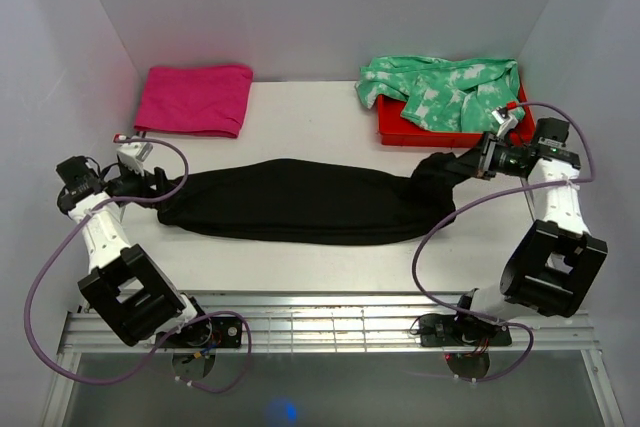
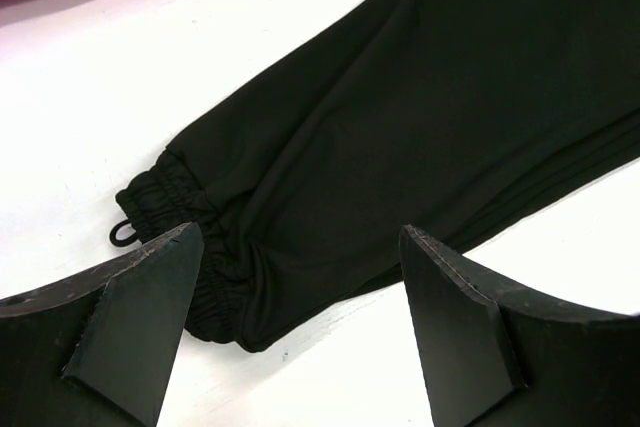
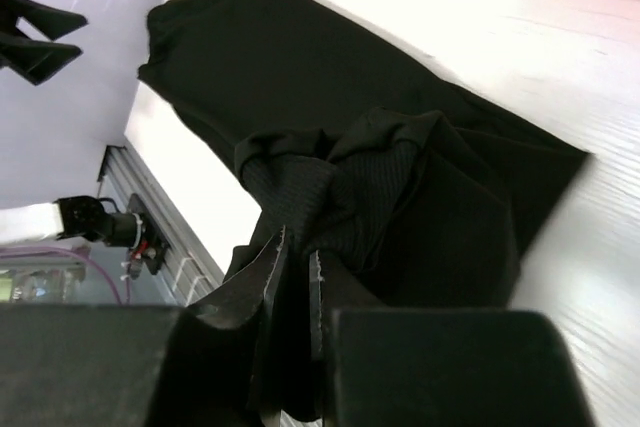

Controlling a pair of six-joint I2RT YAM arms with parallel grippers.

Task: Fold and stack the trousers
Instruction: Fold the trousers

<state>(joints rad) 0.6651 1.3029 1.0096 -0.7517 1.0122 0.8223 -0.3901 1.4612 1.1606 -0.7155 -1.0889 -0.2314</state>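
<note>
The black trousers (image 1: 300, 202) lie stretched left to right across the white table (image 1: 300, 267). My left gripper (image 1: 155, 187) hovers open at their left end. In the left wrist view its jaws (image 2: 300, 237) stand wide apart over a gathered elastic end (image 2: 165, 197) with a small cord loop, and nothing is between them. My right gripper (image 1: 470, 165) is shut on the trousers' right end, holding it bunched and lifted a little off the table. In the right wrist view the fingers (image 3: 300, 247) pinch ribbed black fabric (image 3: 330, 187), and the trousers (image 3: 260, 67) run away beyond it.
A folded magenta-pink cloth (image 1: 195, 99) lies at the back left. At the back right, just behind the right gripper, a red bin (image 1: 400, 129) holds a green-and-white tie-dye garment (image 1: 440, 87). White walls close in the sides and back. A metal rail (image 1: 330, 322) runs along the near edge.
</note>
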